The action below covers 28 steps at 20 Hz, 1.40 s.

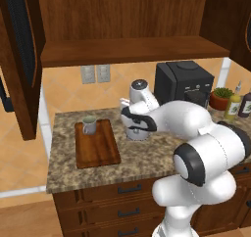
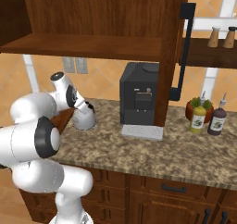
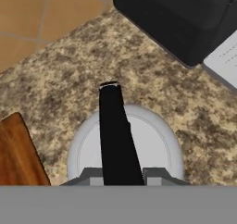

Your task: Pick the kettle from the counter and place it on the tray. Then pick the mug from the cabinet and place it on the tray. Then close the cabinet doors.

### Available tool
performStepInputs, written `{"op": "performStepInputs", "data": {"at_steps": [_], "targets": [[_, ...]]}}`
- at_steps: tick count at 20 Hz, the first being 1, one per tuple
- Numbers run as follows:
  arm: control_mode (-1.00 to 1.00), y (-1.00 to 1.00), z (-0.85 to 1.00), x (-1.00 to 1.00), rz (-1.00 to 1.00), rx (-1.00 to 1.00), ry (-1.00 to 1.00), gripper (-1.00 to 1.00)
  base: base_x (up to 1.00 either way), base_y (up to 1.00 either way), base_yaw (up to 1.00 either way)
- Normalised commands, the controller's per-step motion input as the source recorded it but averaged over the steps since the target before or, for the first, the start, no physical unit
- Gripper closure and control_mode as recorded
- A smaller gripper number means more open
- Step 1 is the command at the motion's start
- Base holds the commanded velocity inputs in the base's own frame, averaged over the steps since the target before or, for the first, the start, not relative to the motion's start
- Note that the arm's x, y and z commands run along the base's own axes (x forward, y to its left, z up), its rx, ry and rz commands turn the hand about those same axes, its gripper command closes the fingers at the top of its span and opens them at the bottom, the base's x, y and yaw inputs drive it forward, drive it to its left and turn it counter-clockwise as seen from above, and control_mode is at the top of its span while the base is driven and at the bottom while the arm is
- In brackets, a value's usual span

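Hand view: gripper right over kettle, handle between fingers; can't tell if pinched. Kettle sits on counter, just right of tray holding mug.

1. No readable text, brand, number or sign appears anywhere.
2. The sauce bottles beside the plant pot carry pale labels — their marks are too small to read.
3. The grey mat in front of the coffee machine shows faint lines in the hand view — blurred, not legible.
4. The coffee machine's front panel bears no legible marking.
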Motion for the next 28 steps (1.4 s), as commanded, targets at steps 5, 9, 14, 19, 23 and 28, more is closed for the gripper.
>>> {"op": "performStepInputs", "data": {"at_steps": [5,9,14,19,23,28], "targets": [[-1.00,0.33,0.45,-0.41,0.00,0.00,0.00,1.00,0.00,0.00,0.00],[-1.00,0.48,0.36,-0.35,0.01,0.00,0.00,1.00,0.00,0.00,0.00],[-1.00,0.65,0.08,-0.20,0.07,0.00,0.05,1.00,0.00,0.00,0.00],[-1.00,0.76,0.00,-0.10,0.11,0.00,0.10,1.00,0.00,0.00,0.00],[-1.00,0.75,0.00,-0.05,0.10,0.00,0.07,1.00,0.00,0.00,0.00],[-1.00,0.35,-0.21,0.00,0.04,0.00,0.03,1.00,0.00,0.00,0.00]]}}
